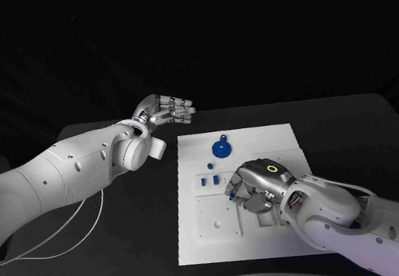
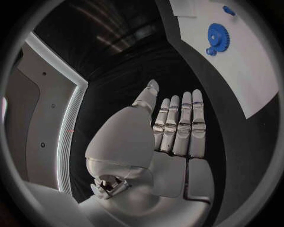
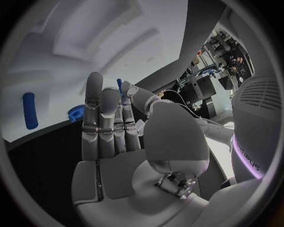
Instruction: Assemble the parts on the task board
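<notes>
We keep our left hand (image 1: pixel 165 109) parked off the task board (image 1: pixel 274 239), fingers straight and holding nothing, so the right has room. Our right hand (image 1: pixel 256 184) pinches a small blue peg (image 3: pixel 119 86) over the board's middle, apparently to seat it, while the blue gear (image 1: pixel 221 150) lies waiting nearer the far edge.

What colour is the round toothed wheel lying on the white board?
Blue. The gear shows best in the left wrist view, on the task board.

The right hand (image 3: pixel 127 137) rises over the white board (image 3: pixel 89 52), its fingers (image 3: pixel 94 113) side by side and curled. A thin blue part (image 3: pixel 119 86) is pinched at the fingertips. A blue peg (image 3: pixel 30 110) lies on the board, a blue gear (image 3: pixel 75 111) near it.
</notes>
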`<control>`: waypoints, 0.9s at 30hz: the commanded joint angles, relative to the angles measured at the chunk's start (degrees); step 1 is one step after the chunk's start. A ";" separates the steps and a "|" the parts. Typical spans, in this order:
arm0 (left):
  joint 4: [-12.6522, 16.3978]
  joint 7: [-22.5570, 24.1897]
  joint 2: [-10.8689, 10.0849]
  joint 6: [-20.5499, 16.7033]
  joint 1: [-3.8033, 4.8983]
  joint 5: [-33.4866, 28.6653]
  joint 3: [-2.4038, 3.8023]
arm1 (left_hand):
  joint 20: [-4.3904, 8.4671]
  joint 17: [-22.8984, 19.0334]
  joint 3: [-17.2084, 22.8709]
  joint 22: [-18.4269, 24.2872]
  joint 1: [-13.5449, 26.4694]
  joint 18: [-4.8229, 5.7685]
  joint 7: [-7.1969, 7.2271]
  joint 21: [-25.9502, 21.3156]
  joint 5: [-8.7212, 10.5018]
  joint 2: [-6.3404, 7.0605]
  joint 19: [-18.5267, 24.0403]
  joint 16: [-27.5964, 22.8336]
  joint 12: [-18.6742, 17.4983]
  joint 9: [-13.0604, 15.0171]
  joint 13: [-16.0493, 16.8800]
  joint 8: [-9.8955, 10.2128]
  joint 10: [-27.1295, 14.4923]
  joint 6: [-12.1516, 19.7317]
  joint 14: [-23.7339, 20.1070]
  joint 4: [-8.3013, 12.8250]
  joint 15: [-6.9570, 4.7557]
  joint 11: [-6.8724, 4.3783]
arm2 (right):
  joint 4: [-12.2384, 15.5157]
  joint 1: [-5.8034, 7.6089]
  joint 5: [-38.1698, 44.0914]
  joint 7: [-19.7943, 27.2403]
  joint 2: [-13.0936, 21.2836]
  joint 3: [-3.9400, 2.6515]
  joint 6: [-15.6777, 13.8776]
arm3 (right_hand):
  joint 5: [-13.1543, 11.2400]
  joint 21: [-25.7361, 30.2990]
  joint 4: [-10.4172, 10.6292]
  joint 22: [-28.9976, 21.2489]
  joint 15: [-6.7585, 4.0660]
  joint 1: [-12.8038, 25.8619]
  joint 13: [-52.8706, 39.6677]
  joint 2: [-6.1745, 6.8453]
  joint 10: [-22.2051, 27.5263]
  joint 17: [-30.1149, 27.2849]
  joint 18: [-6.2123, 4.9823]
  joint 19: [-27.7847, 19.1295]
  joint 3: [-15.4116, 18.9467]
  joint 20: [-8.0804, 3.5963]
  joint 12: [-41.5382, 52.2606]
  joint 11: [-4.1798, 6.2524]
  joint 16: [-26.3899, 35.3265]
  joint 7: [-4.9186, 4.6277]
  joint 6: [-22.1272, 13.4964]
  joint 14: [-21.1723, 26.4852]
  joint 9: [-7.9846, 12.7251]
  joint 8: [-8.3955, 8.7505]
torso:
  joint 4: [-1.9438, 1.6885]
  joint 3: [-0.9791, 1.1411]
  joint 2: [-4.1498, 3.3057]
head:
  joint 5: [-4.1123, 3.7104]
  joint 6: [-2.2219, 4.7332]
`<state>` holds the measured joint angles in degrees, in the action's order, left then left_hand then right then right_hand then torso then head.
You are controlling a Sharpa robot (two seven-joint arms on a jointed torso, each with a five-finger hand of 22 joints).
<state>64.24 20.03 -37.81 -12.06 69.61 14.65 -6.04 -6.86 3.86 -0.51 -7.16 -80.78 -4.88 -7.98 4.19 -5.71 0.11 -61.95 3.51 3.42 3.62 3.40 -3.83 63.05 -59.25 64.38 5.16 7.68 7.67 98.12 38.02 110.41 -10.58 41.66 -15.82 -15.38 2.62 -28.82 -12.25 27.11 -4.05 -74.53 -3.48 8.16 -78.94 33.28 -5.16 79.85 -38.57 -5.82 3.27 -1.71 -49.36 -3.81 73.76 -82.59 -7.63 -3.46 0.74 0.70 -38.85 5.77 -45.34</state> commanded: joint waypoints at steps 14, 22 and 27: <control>0.05 0.45 0.12 0.29 0.02 -0.47 0.00 | 0.15 -0.05 -0.14 0.30 -0.25 -0.42 -0.24 0.36 -0.10 -0.74 -0.36 0.00 0.07 0.04 -0.07 0.16 -0.16 -0.10 -0.09 0.17 -0.13 0.24 | -0.95 -1.49 1.47 1.22 -1.17 0.38 -0.10 | 0.31 0.42 -0.03 0.38 -0.26 -0.27 -0.26 -0.09 -1.05 0.18 -0.70 0.37 0.28 0.08 0.18 0.85 0.36 -0.20 0.33 -0.04 -0.05 -0.20 | 0.02 -0.09 0.03 | 1.12 -1.25; 0.00 0.36 0.07 0.38 0.02 -0.47 -0.01 | 0.11 -0.05 -0.22 0.48 -0.21 -0.42 -0.27 0.38 -0.05 -0.78 -0.35 0.00 0.07 0.03 -0.07 0.17 -0.24 0.01 -0.17 0.12 -0.10 0.27 | -0.88 -1.67 1.38 1.35 -1.11 0.48 0.41 | 0.33 0.52 -0.07 0.50 -0.26 -0.27 -0.26 -0.10 -1.07 0.21 -0.70 0.42 0.32 0.09 0.18 0.85 0.37 -0.19 0.35 -0.04 -0.06 -0.21 | 0.01 -0.07 0.04 | 1.24 -1.42; -0.03 0.34 0.08 0.43 0.02 -0.47 -0.02 | 0.11 -0.05 -0.22 0.48 -0.21 -0.42 -0.27 0.38 -0.05 -0.78 -0.35 0.00 0.07 0.03 -0.07 0.17 -0.24 0.01 -0.17 0.12 -0.10 0.27 | -0.86 -1.73 1.34 1.43 -1.08 0.54 0.76 | 0.33 0.60 -0.08 0.57 -0.26 -0.24 -0.26 -0.12 -1.09 0.22 -0.70 0.41 0.37 0.09 0.17 0.86 0.39 -0.19 0.38 -0.03 -0.08 -0.21 | 0.02 -0.07 0.03 | 1.24 -1.45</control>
<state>64.17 19.93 -37.82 -12.00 69.60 14.54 -6.09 -6.86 3.86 -0.51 -6.73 -81.08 -4.88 -7.98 4.19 -5.71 -0.19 -61.95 3.51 3.42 3.62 3.40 -3.83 63.05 -59.25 64.38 5.16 7.68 7.67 97.17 36.37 111.10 -9.83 40.60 -15.31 -15.49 2.81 -28.61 -12.33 27.63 -4.04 -74.52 -3.49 8.16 -78.81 33.43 -5.24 79.85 -38.49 -5.81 3.28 -1.63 -49.36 -3.89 73.67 -82.60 -7.62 -3.42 0.74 0.62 -38.82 7.01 -46.79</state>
